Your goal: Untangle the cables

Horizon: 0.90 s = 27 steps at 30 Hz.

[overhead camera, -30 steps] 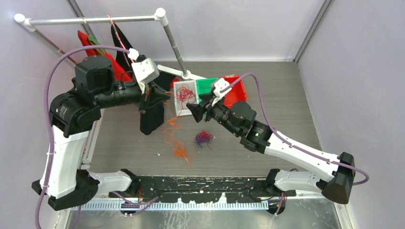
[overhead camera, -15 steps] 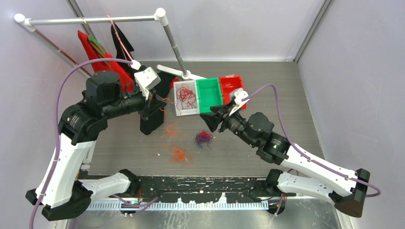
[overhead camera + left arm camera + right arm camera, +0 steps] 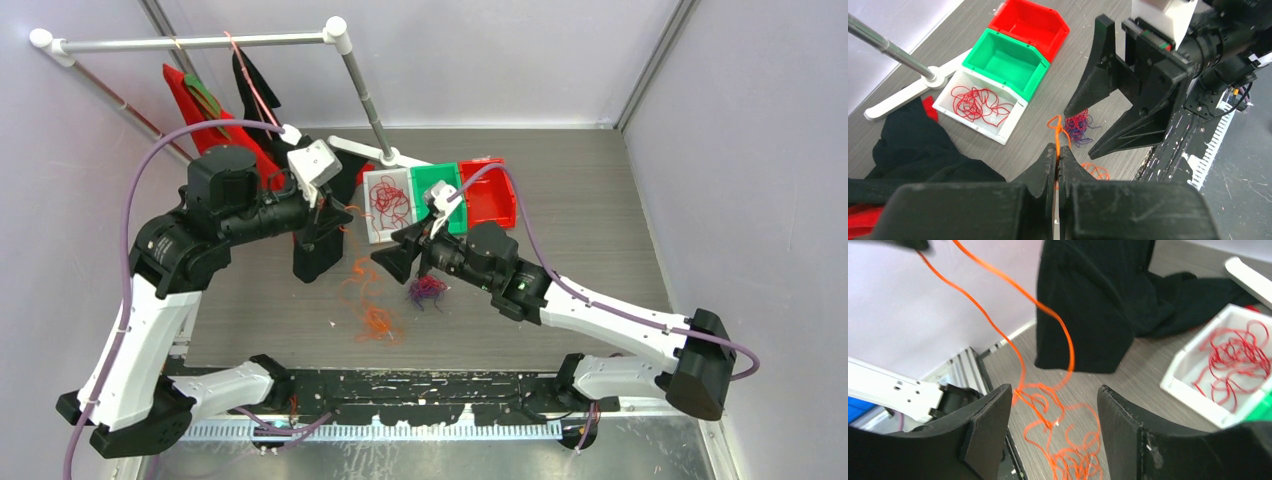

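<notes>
Beside the black garment (image 3: 913, 145), the left fingers (image 3: 1045, 165) are pressed together on a strand of the orange cable (image 3: 1055, 125). The strand is held up off the table (image 3: 580, 220), probably so that its loops can be drawn out of the orange heap lying below the tips. Just right of that strand, the right fingers (image 3: 988, 420) are held apart. The strand is seen in the gap between them, untouched, as if a second hold lower down were intended. Under the right fingers a purple clump (image 3: 427, 290) lies near the orange loops and could be dragged along. Beyond both pairs of fingers a white bin (image 3: 1015, 122) with a red cable (image 3: 979, 102) is set, then a green bin (image 3: 1003, 62) and a red bin (image 3: 1030, 22). The garment hangs close behind the raised strand, which could be snagged on it.
</notes>
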Motion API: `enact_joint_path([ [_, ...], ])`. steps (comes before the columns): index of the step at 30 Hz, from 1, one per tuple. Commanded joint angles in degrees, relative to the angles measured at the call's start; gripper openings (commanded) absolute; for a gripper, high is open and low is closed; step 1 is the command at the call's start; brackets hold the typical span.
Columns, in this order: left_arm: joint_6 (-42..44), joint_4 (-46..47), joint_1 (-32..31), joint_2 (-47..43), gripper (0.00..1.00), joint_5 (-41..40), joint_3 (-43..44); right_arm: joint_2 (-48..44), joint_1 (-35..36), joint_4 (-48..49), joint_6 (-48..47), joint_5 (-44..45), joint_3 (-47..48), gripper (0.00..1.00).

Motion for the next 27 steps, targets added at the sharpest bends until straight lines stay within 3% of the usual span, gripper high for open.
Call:
enact_joint_path([
  [1, -0.18, 2.99, -0.22, -0.72, 0.00, -0.46, -1.03, 0.86, 0.23, 7.55, -0.94, -5.61, 5.97, 0.67],
  [7, -1.71, 3.33, -0.21, -0.96, 0.00, -0.22, -2.14, 2.25, 0.24, 14.41, 1.27, -10.53, 4.10, 0.64],
  [12, -3.14, 3.67, -0.21, -0.67, 0.00, -0.39, -1.69, 7.31, 0.23, 14.69, 1.39, -10.09, 6.68, 0.65],
  [19, -2.00, 5.56, -0.21, -0.95, 0.00, -8.86, -2.65, 14.98, 0.29, 16.58, 3.98, -11.29, 6.87, 0.65],
  [23, 1.09, 6.71, -0.10, -0.06, 0.00, -19.38, -5.20, 12.66, 1.85, 20.36, 2.79, -1.54, 0.62, 0.69],
  [27, 2.86, 7.55, -0.02, 0.85, 0.00, -21.58, -8.25, 8.54, 2.26, 19.01, 2.09, 6.76, -3.43, 0.69],
])
